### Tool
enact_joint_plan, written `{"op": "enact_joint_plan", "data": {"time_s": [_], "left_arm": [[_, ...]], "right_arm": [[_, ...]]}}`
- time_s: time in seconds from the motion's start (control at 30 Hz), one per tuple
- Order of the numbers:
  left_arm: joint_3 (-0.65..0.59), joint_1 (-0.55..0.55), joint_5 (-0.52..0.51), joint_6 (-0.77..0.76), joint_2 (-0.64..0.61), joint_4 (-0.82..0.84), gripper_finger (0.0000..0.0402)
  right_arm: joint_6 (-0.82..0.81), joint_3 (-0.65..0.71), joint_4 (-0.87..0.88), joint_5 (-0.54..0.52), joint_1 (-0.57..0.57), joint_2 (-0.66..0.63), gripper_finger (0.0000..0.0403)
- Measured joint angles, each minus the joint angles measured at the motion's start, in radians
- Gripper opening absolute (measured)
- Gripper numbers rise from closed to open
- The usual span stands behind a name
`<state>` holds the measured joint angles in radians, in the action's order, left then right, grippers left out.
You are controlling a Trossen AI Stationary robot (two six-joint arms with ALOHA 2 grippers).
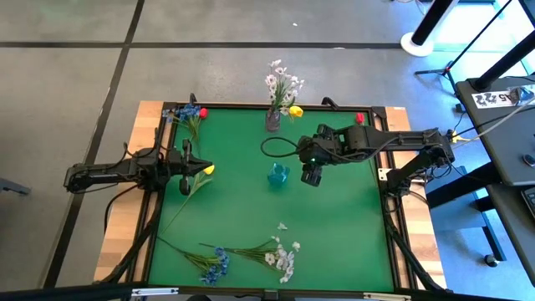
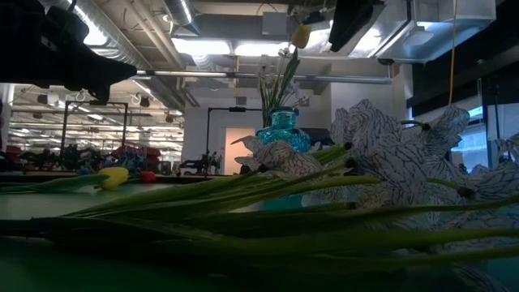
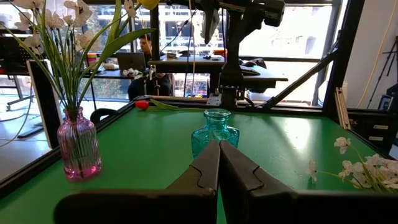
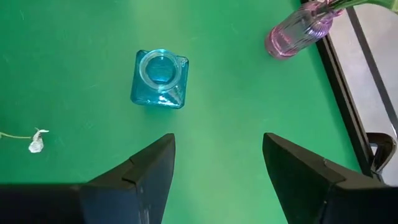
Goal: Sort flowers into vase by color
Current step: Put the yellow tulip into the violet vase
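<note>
A yellow tulip [image 1: 207, 170] lies flat on the green mat, its stem running toward the near-left. My left gripper [image 1: 185, 177] is shut well above the mat; no stem shows between the fingers [image 3: 219, 163]. My right gripper [image 1: 311, 177] hangs open above the mat, right of the empty blue vase [image 1: 278, 175], which the right wrist view shows from above [image 4: 160, 78]. A pink vase [image 1: 273, 119] at the far edge holds white sprays and a yellow bud [image 1: 295, 110]. Blue blooms [image 1: 216, 266] and white sprays [image 1: 282, 255] lie near the near edge.
A red bud [image 1: 203, 112] and blue blooms [image 1: 180, 113] lie at the far-left corner, and another red bud [image 1: 360, 118] lies at the far-right edge. A single white blossom [image 4: 36, 143] lies on the mat. A black raised frame [image 3: 37, 168] rims the table. A person sits behind the table [image 3: 147, 46].
</note>
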<state>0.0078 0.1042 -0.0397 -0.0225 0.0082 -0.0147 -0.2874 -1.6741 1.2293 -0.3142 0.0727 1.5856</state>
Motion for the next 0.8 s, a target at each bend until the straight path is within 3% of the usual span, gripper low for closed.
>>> {"op": "enact_joint_plan", "data": {"time_s": [0.43, 0.8], "left_arm": [[0.000, 0.000, 0.000, 0.000, 0.000, 0.000, 0.0000], [0.000, 0.000, 0.000, 0.000, 0.000, 0.000, 0.0000]], "right_arm": [[-0.024, 0.000, 0.021, -0.014, 0.000, 0.000, 0.0243], [0.008, -0.017, -0.016, -0.410, -0.001, -0.010, 0.0243]]}}
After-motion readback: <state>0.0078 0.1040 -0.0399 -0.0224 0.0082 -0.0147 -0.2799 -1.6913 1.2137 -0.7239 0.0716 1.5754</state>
